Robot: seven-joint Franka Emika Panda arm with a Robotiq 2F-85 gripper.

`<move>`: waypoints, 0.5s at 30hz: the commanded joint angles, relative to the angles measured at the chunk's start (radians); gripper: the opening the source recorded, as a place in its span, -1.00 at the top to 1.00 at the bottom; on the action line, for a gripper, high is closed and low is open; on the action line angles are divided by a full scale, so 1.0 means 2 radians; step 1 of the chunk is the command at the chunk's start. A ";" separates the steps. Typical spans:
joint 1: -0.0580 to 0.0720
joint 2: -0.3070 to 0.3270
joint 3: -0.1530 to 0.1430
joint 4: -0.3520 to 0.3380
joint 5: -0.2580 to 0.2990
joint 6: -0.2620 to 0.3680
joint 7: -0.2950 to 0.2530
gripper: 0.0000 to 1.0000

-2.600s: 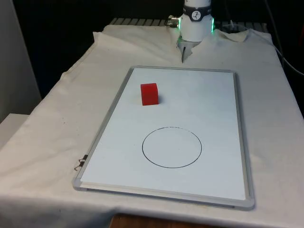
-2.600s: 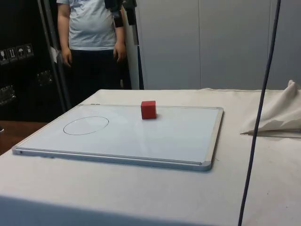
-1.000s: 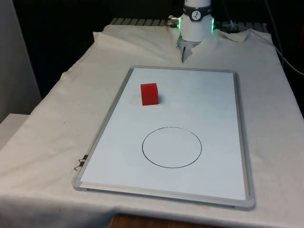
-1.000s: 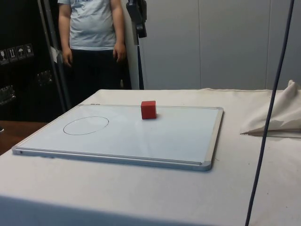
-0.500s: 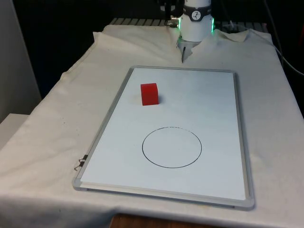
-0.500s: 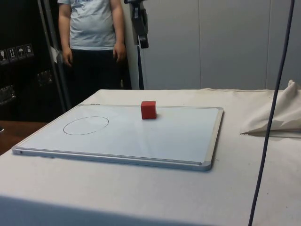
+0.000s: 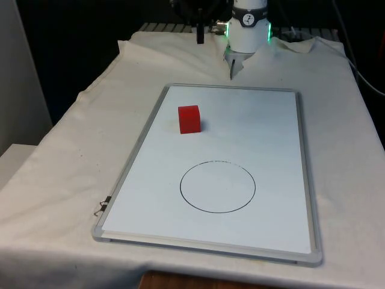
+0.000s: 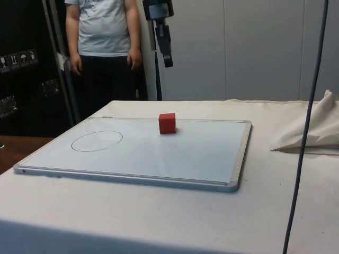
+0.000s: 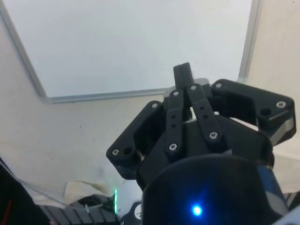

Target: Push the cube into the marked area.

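Behind the whiteboard (image 8: 159,153), a person (image 8: 103,42) stands.

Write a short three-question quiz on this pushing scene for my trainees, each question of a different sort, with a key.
1. True or false: the red cube already lies inside the drawn circle.
2. The hand is: A) touching the cube, B) high above the whiteboard, apart from the cube, C) resting on the cloth.
3. Fill in: in the wrist view the fingers are pressed ____.

Key: 1 false, the cube sits on the whiteboard outside the circle; 2 B; 3 together.
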 commanded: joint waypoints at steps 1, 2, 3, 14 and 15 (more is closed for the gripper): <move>-0.002 0.002 -0.002 -0.003 0.001 0.010 -0.009 0.99; -0.002 0.004 -0.004 -0.004 0.001 0.012 -0.013 0.99; -0.002 0.006 -0.005 -0.005 0.001 0.014 -0.017 0.99; -0.005 0.020 -0.025 -0.033 0.002 0.054 -0.062 0.99; -0.004 0.020 -0.026 -0.029 0.001 0.047 -0.058 0.99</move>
